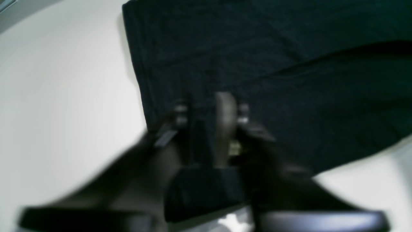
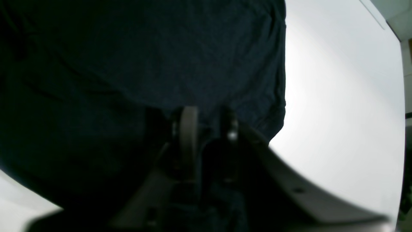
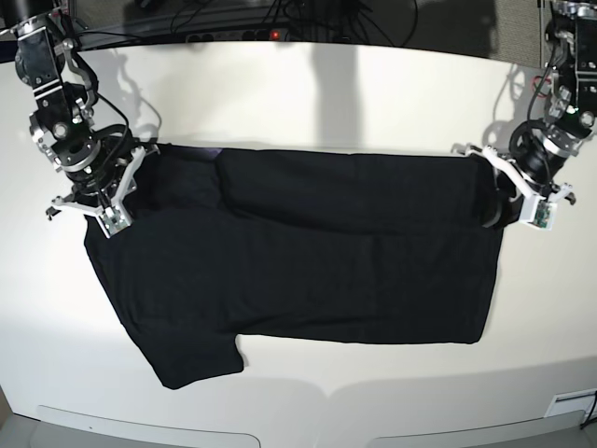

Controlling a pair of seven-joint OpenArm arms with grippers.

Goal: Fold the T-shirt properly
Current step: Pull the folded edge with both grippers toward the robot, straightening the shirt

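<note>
Folding lengthwise is the step in hand: the T-shirt [image 3: 298, 261] lies flat on the white bench [image 3: 308, 84], its far edge doubled over. The left hand [image 3: 511, 207] and right hand [image 3: 104, 203] are each closing on a far corner. Next, I judge, both must carry that edge evenly toward the shirt's near hem.

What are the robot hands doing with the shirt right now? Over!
Left gripper and right gripper both at the T-shirt's far edge, jaws narrow; grip not confirmed. Shirt flat on white table, far edge partly folded over. Nothing in the way.
</note>
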